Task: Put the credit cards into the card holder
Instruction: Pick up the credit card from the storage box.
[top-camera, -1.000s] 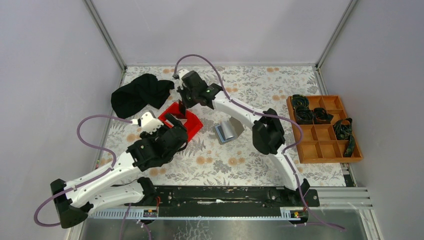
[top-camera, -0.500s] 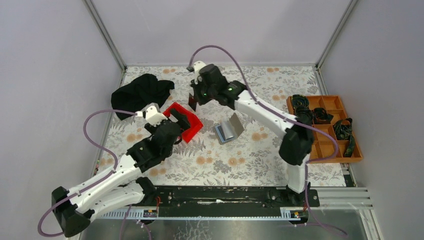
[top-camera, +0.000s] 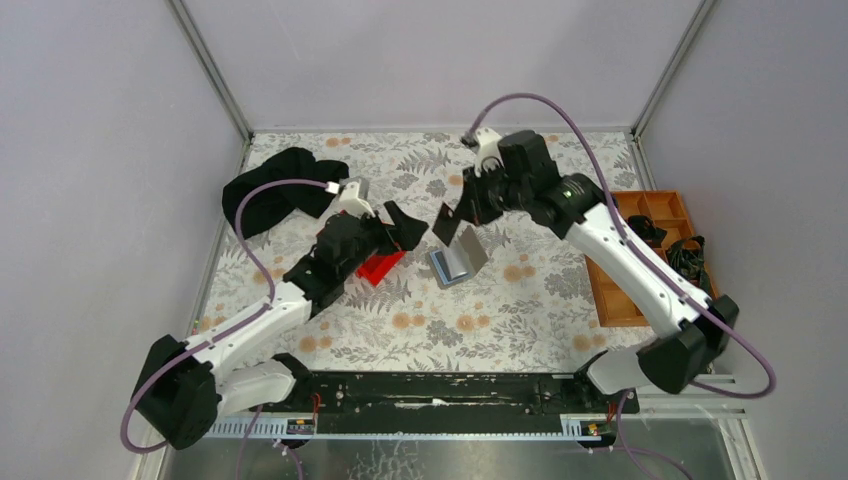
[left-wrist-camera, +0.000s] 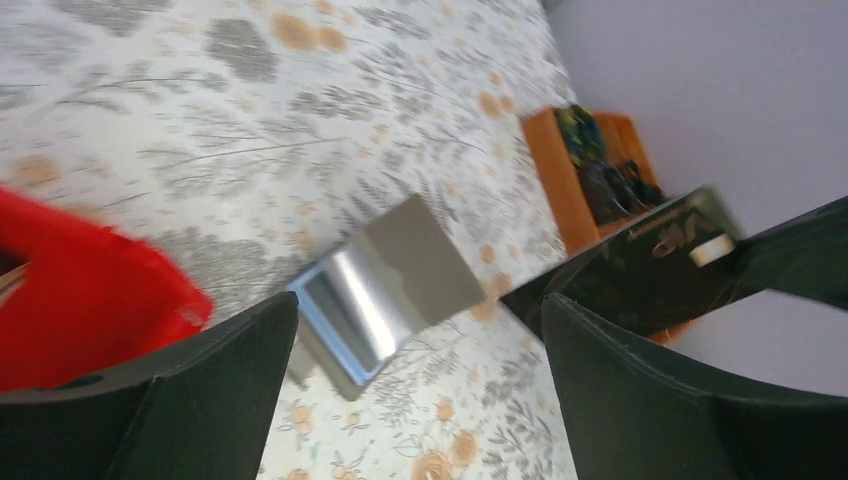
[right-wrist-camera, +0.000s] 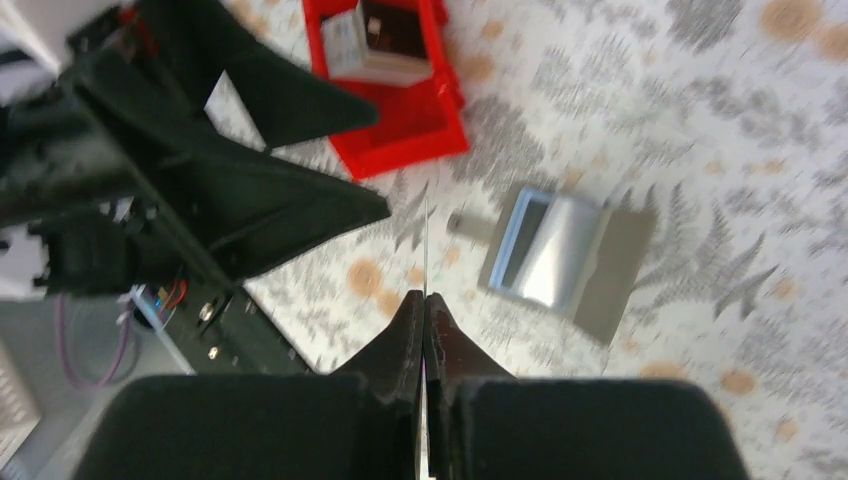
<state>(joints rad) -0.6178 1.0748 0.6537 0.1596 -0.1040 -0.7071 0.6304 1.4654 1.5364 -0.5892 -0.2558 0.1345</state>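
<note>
Right gripper (top-camera: 460, 208) is clamped shut on a dark card (top-camera: 446, 222), and that's the big change for us. A second ago it was back over the red bin (top-camera: 378, 268). Now it has swung across and hangs close to the card holder (top-camera: 457, 258), a bit to the bin side and not touching it. The holder lies open on the table just right of the bin, flap propped up, between the two arms.

Left gripper (top-camera: 398, 228) has come forward too. Its jaws are spread wide with nothing in them, above the bin's right end and pointing at the holder.

So we reckon the pick is done and the carry is nearly done, and sliding the card in is what's left. Our guess is the left arm is coming in to steady the holder.

Stuff we can't make out:
- From the right wrist the card is edge-on, just a thin line (right-wrist-camera: 425, 240), so its tilt is hard to judge.
- The left wrist view is blurry, and we can't see a slot in the holder (left-wrist-camera: 385, 285).
- The remaining cards (right-wrist-camera: 385, 40) in the bin are cut off at the frame top, so there's no counting them.
- From above, the left arm covers most of the bin.
</note>
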